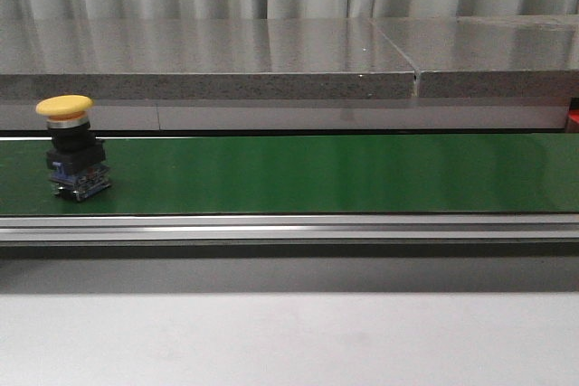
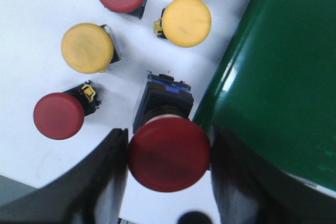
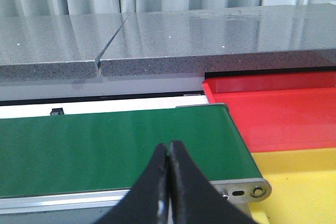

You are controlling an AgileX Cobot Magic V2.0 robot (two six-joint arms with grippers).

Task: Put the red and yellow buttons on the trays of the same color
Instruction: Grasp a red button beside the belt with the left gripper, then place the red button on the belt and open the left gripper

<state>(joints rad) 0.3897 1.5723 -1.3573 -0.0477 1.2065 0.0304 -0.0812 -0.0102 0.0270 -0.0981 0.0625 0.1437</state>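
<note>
Button feeding at the belt's left end.
We judge the left gripper (image 2: 168, 182) probably clamps the red button (image 2: 168, 153); set it upright on the green belt (image 1: 317, 174), behind the yellow button (image 1: 71, 146); right gripper (image 3: 169, 182) closed, empty.

No legible text, label, brand, number or sign found in any view. The yellow button (image 1: 65, 108) on the green belt (image 1: 317, 174) carries a blue base, possibly marked, but too small and blurred to read.

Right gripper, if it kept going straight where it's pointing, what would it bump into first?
Probably the green belt: the shut right gripper points over it, toward the grey ledge. Depth is unclear.
</note>
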